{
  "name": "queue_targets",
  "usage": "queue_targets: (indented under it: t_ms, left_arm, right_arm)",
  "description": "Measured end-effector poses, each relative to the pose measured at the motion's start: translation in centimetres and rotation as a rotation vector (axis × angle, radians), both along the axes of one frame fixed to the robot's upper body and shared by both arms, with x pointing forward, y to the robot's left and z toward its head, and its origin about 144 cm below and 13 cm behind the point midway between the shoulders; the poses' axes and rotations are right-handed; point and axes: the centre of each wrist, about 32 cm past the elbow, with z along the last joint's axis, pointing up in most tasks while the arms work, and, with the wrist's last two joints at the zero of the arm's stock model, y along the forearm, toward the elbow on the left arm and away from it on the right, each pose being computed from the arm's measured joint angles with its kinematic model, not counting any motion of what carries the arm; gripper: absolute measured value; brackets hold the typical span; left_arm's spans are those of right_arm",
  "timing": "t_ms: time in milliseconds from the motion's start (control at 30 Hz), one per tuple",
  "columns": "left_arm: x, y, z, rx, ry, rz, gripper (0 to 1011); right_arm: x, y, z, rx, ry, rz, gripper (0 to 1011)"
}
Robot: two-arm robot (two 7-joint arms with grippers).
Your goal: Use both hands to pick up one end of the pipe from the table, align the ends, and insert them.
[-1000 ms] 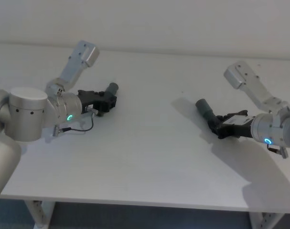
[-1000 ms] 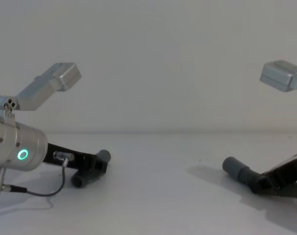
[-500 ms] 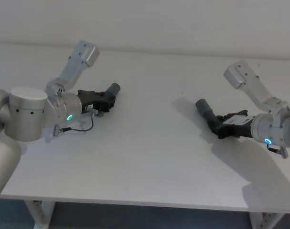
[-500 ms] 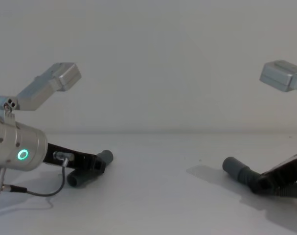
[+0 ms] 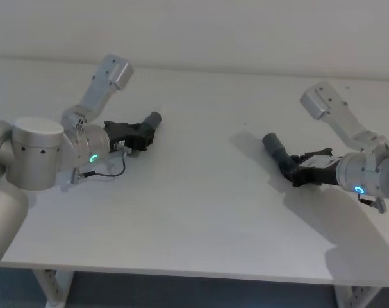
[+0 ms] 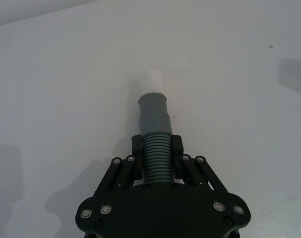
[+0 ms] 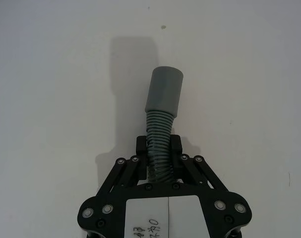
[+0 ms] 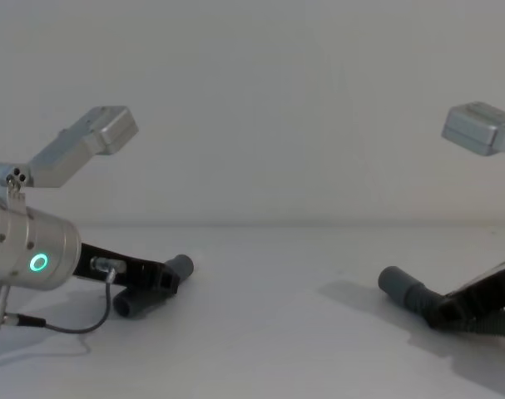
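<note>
At the table's (image 5: pixel 200 199) left, my left gripper (image 5: pixel 143 133) is shut on a dark grey ribbed pipe piece, its stepped smooth end (image 5: pixel 154 119) pointing forward and right. In the left wrist view the fingers (image 6: pixel 137 147) clamp the ribs just behind that end (image 6: pixel 154 106). On the right, my right gripper (image 5: pixel 291 172) is shut on a ribbed hose, whose smooth cuff (image 5: pixel 271 142) points forward and left. The right wrist view shows the cuff (image 7: pixel 164 89) ahead of the clamped ribs (image 7: pixel 158 144). From the chest, both ends (image 8: pixel 179 266) (image 8: pixel 398 287) sit low over the table, far apart.
The white table runs wide between the two arms. A thin cable (image 5: pixel 111 173) loops from the left wrist near its green ring (image 5: pixel 93 158). Both silver elbows (image 5: pixel 114 72) (image 5: pixel 322 99) stand raised behind the grippers.
The left gripper has closed further on its pipe piece, which has turned slightly. The right arm and its hose have not moved.
</note>
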Motion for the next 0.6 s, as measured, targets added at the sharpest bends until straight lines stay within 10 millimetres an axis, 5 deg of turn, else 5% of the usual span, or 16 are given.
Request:
queue_targets:
  t_ms: [600]
  left_arm:
    - [0.34,0.06,0.54,0.064,-0.087,-0.077,323]
  right_arm:
    - [-0.80,-0.17,-0.07,-0.009,-0.101,-0.004,264]
